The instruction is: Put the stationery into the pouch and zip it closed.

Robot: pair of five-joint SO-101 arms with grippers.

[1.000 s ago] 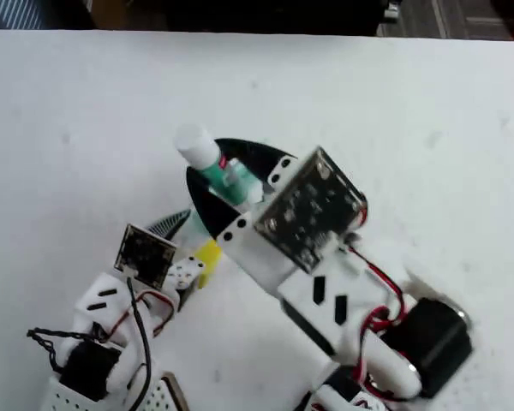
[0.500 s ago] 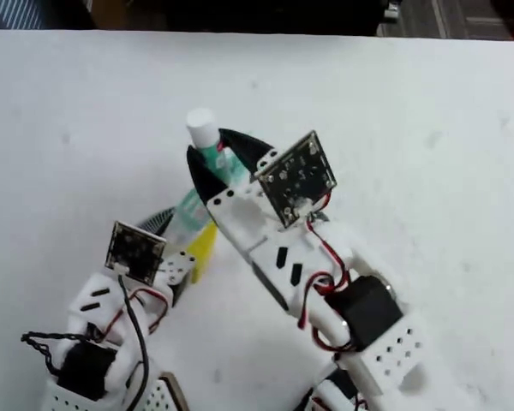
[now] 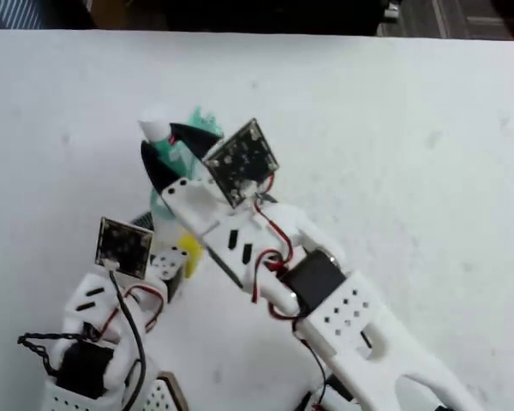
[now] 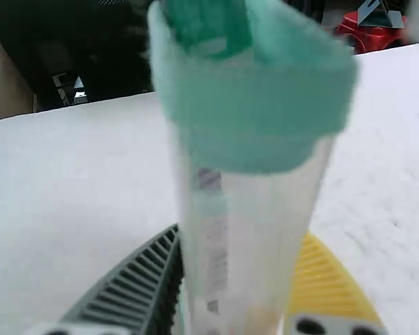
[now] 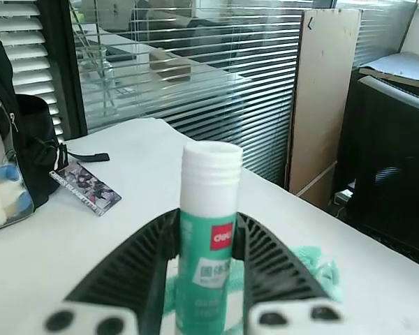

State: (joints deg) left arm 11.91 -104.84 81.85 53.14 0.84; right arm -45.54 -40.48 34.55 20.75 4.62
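Scene: two robot arms over a white table [image 3: 368,111], seen from above and from each wrist
Right gripper [image 3: 176,147]: black jaws clamped on a glue stick [image 3: 156,133], which stands upright with its white cap on top
Glue stick position: lifted off the table, at the top end of the pouch [image 4: 255,188] and not yet inside it
Left gripper [image 4: 241,237]: one grey finger and one yellow finger closed around the lower part of the pouch, holding it upright
Pouch: a clear soft tube with a teal band [image 4: 251,105] around its top; whether its mouth gapes wide cannot be told
Step in hand: probably lining the glue stick up with the pouch mouth, with the zip left for later
Risk, missed mouth: the glue stick could come down on the teal band or beside it and push the top over, and how much room the opening leaves cannot be told
Risk, bending: the pouch is limp and held only low down, so a sideways nudge may fold it or pull it out of the left gripper
Risk, early release: dropped before it is well in, the glue stick could tip out and roll across the table
Risk, collision: the two grippers work near each other and their fingers could knock together
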